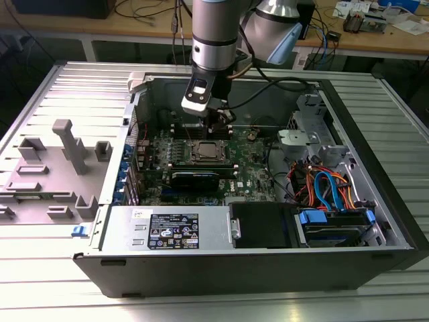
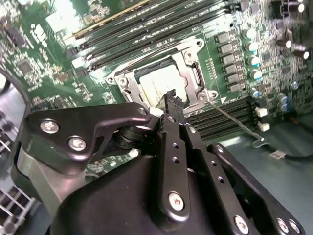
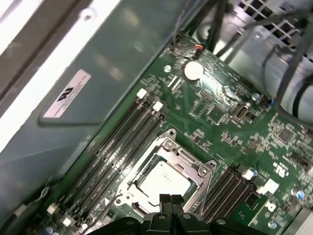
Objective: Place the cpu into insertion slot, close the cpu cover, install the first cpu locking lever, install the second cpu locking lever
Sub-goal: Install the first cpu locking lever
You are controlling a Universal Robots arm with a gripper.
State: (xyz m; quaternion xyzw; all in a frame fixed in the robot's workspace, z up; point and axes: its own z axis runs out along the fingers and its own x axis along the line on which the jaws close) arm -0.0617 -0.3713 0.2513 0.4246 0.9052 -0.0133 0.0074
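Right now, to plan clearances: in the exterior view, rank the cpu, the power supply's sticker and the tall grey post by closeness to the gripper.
1. cpu, right by the gripper.
2. sticker, on the power supply at the case front.
3. grey post, outside the case, at the exterior view's left.

One cpu [image 3: 161, 180], one cpu cover [image 2: 185, 68], one coin battery [image 3: 193, 70], one green motherboard [image 3: 220, 100], one end effector [image 3: 171, 198].

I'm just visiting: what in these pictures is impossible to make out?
Second wrist view: near corner of the cpu cover, hidden behind the gripper.
First wrist view: near corner of the cpu, covered by the gripper.
Exterior view: whether the gripper touches the cpu cover; too small to tell.
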